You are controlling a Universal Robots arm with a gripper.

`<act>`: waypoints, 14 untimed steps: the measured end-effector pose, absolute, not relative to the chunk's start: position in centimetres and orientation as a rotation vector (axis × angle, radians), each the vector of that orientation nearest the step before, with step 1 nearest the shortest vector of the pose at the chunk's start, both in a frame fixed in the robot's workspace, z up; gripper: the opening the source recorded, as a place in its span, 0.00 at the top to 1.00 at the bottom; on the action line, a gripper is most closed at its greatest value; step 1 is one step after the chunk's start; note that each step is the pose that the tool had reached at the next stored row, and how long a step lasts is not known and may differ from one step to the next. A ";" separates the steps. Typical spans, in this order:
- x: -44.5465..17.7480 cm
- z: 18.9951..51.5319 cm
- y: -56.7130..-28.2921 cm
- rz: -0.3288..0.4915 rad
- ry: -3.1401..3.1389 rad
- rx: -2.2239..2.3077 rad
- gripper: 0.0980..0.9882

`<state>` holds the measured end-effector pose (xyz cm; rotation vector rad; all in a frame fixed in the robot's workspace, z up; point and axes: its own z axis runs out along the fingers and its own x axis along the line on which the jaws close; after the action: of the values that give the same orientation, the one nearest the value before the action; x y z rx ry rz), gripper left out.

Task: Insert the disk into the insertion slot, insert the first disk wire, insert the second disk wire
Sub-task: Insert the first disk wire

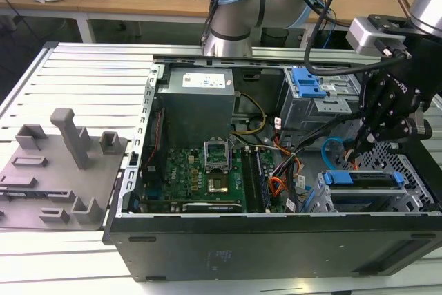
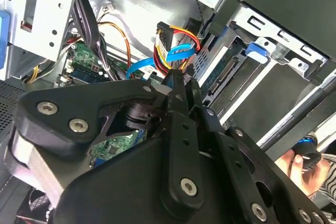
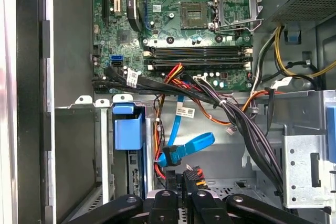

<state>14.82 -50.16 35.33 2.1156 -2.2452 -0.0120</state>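
Hand: the black hand (image 1: 360, 144) hangs low inside the open computer case (image 1: 276, 240), at the exterior view's right, above the drive bay.
Hand state: its 2 fingers (image 3: 176, 184) are pressed in on the black plug of the first disk wire (image 3: 192, 173), the bundle of red, orange, yellow and black strands; in the second wrist view the hand (image 2: 178, 80) pinches just beneath that bundle (image 2: 167, 36).
Disk: the disk (image 1: 362, 179) sits inside the insertion slot (image 1: 409, 169), its blue carrier front facing the open side of the case.
Disk, wrist views: the first wrist view gives the blue carrier tab (image 3: 128, 130) from above; the second wrist view gives the disk's connector edge (image 2: 224, 78), close to the fingertips but apart from them.
Second disk wire: the light-blue flat cable (image 1: 330, 148) loops between the slot and the board; in both wrist views (image 3: 191, 145) (image 2: 173, 53) it curls just beside the held plug, with no fingers on it.
Exterior view adds: the taller grey cage (image 1: 324, 108) with its blue latch (image 1: 307, 82), the slatted surface (image 1: 69, 74) and a grey fixture plate (image 1: 55, 170).
First wrist view adds: the board's socket and memory slots (image 3: 199, 51).
Second wrist view adds: a person's fingers (image 2: 295, 163) around a small dark object, outside the case.
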 end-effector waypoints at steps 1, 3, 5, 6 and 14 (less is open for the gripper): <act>14.8 35.3 -50.2 -0.012 -2.245 2.115 0.93; 15.3 35.3 -50.2 -0.012 -2.245 2.116 0.93; 15.4 35.3 -50.2 -0.012 -2.245 2.115 0.93; 15.4 35.3 -50.2 -0.012 -2.245 2.115 0.93; 15.4 35.3 -51.4 -0.012 -2.245 2.115 0.93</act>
<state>15.40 -51.38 35.33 2.1155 -2.2451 -0.0119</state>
